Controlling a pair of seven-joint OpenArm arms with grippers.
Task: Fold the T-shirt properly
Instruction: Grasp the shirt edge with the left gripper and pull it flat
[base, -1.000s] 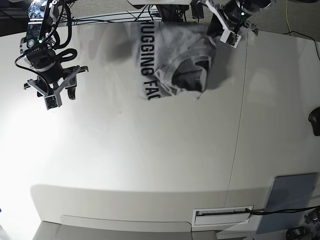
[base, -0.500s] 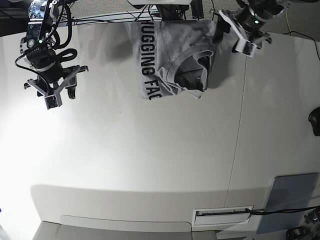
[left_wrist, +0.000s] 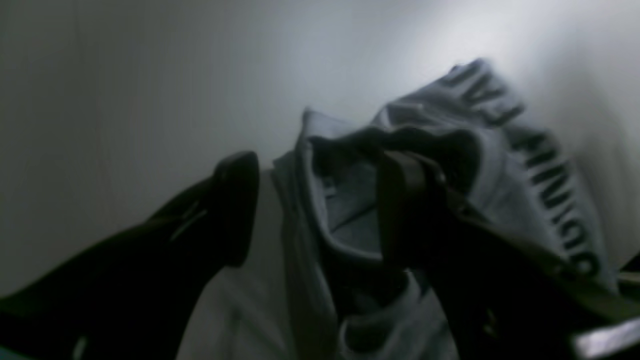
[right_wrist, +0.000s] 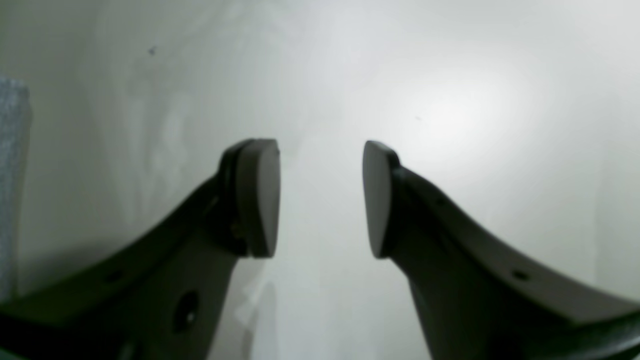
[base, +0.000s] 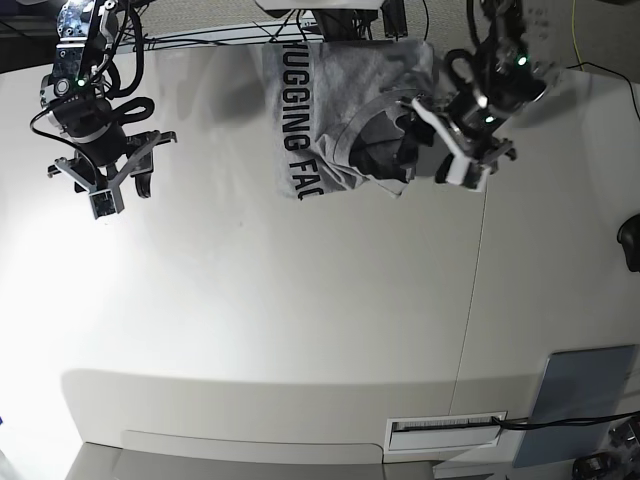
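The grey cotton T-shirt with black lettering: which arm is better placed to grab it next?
Probably the left gripper: open right at the grey T-shirt's collar edge. The right gripper hangs open over bare table, far away.

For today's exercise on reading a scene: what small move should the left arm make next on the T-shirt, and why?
Probably close the left hand on the bunched collar edge of the T-shirt. In the left wrist view its open fingers straddle that edge, one of them inside the neck opening, so a grip seems ready. The right hand is open over the bare table, well away.
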